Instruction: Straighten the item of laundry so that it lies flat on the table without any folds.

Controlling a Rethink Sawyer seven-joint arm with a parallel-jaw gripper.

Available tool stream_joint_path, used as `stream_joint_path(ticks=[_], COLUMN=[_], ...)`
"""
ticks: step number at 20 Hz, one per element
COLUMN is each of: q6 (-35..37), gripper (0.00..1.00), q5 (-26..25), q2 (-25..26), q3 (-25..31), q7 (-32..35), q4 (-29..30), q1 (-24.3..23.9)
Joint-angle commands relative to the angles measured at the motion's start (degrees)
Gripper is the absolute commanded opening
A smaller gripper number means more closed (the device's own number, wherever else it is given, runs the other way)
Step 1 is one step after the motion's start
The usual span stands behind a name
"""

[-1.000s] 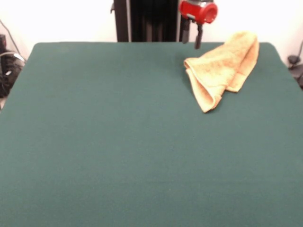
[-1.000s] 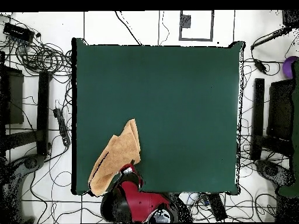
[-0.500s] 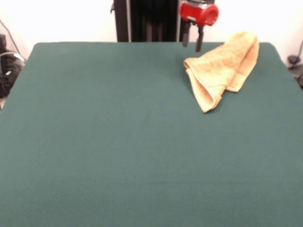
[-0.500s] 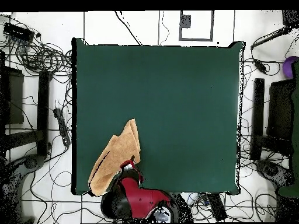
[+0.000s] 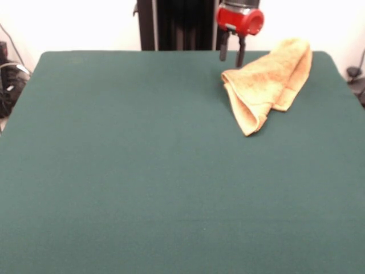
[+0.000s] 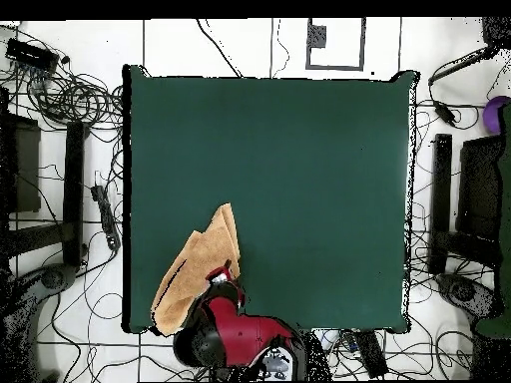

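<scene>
Front view shows you the green table [image 5: 142,171] bare on its left and middle part; its near edge is cut off at the bottom. To the right, the gripper [image 5: 231,53] hangs from the top edge under a red housing, with its two dark fingers [image 5: 240,52] apart and nothing between them. The arm above is out of the picture. Just right of the fingers lies the orange terry towel [image 5: 268,83], folded over itself near the far right corner. You cannot see its tag. In the overhead view the towel [image 6: 195,271] reaches the table [image 6: 299,180] edge, and the red arm covers part of its side and most of the fingers.
</scene>
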Motion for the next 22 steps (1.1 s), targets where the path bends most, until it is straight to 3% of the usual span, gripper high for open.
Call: stream_joint_path(ticks=[1, 10, 16, 17, 22], q6=[0.56, -8.10, -8.06, -7.71, -3.77], gripper=[1.00, 1.00, 1.00, 0.00, 0.00], q5=[5.03, 11.06, 12.42, 12.78, 10.68], q2=[6.16, 16.72, 17.39, 17.42, 15.64], q3=[5.34, 4.67, 4.70, 4.29, 5.49], q7=[4.53, 8.10, 6.82, 6.16, 4.77], q4=[-8.73, -12.77, -12.86, -12.96, -12.41], q1=[0.78, 4.18, 4.56, 4.95, 3.16])
